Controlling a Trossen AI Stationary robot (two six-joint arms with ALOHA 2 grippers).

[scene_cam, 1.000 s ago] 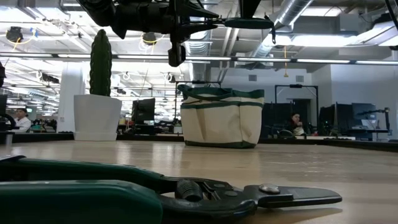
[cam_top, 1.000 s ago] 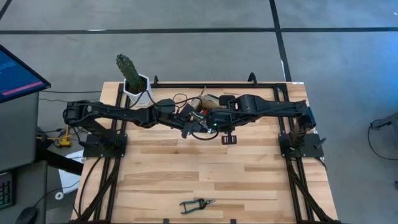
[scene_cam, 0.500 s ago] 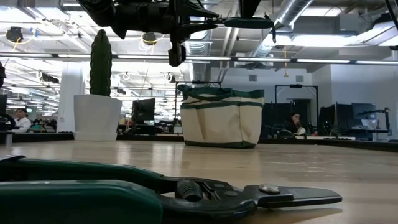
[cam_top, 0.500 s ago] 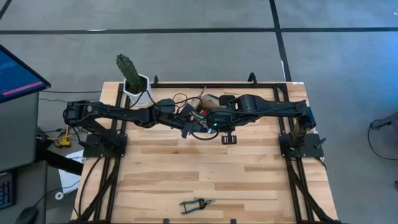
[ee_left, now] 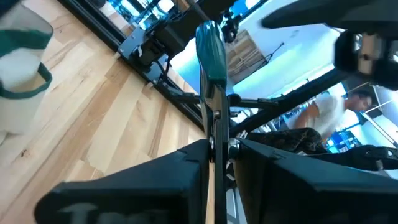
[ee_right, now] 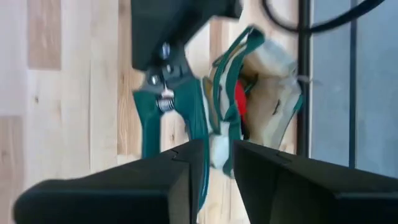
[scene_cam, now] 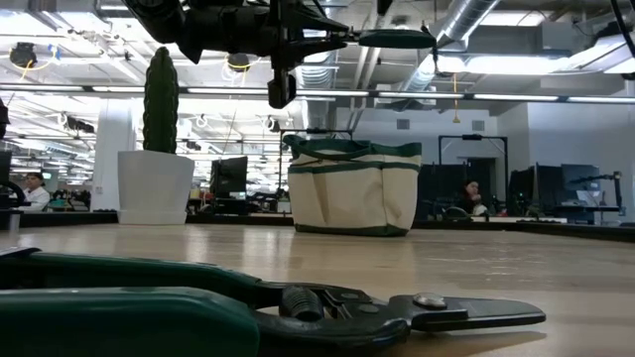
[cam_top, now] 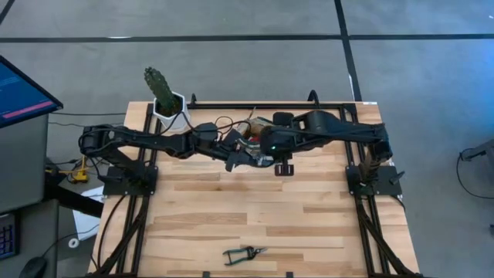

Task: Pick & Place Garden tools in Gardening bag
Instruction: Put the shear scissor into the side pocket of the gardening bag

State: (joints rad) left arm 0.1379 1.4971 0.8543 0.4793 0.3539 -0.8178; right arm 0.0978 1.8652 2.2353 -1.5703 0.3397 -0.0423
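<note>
Green-handled pruning shears (scene_cam: 397, 38) hang high above the table's far middle, with my left gripper (ee_left: 211, 146) shut on them. My right gripper (ee_right: 219, 152) stands open just above their handles (ee_right: 186, 118), touching nothing. The beige gardening bag with green trim (scene_cam: 352, 186) stands upright on its base on the table behind them, and a red item (ee_right: 239, 99) shows inside it. A second pair of green shears (cam_top: 243, 252) lies flat near the table's near edge. My left gripper pinches the shears at their head end, by the pivot bolt (ee_right: 163, 50), between its two fingers. The fingers come nearly level from the table's left, in line with the shears. The handles (ee_left: 210, 43) stick out past the fingers toward the right, lifted clear of the table.
A cactus in a white pot (cam_top: 162, 99) stands at the table's far left corner. My left arm's cables loop in the air near the bag. The wide wooden middle of the table (cam_top: 262, 208) has nothing on it but the second shears at the near edge.
My right gripper has opened, let go of the shears' green handle and risen a little above it. The shears stay level in my left gripper, which has kept still.
</note>
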